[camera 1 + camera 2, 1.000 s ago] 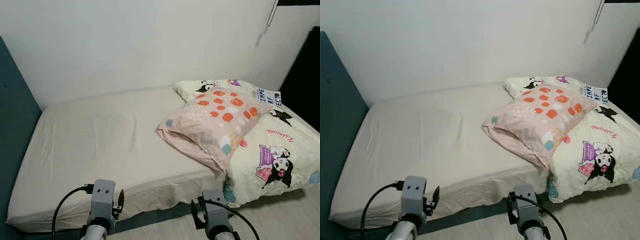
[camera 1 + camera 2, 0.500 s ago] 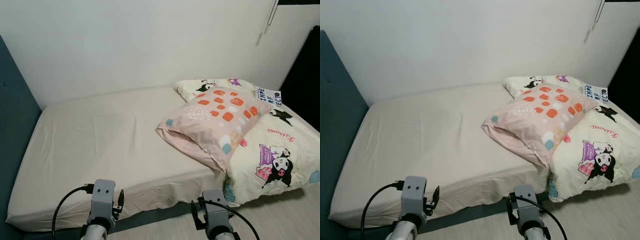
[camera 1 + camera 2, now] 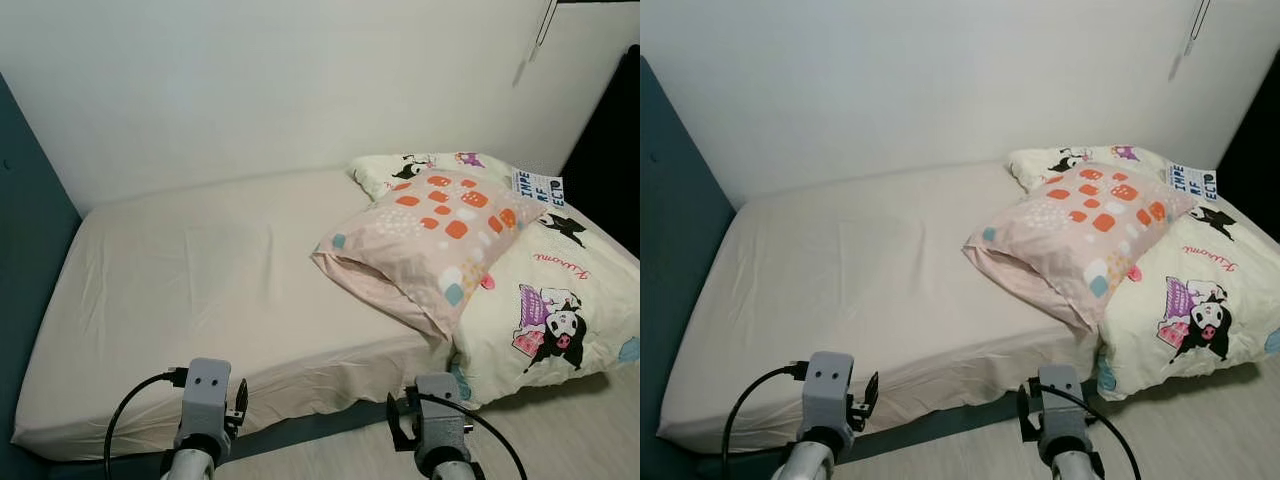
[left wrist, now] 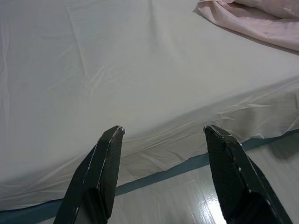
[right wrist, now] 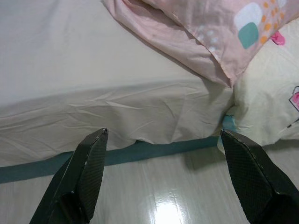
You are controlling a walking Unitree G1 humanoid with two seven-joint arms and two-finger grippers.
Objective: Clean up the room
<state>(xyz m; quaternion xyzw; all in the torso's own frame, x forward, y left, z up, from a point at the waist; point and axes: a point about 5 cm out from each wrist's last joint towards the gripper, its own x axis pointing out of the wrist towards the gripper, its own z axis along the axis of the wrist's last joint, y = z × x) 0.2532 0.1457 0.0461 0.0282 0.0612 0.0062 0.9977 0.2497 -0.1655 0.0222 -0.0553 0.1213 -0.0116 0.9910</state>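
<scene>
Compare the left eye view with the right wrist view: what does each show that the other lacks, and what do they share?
Left eye view alone: the white wall, the blue headboard, and the left arm's wrist. Right wrist view alone: a close view of the right pincer, open, its black fingers spread above the glossy floor. Shared: the pink pillow, the cartoon-print bedding and the cream sheet.
</scene>
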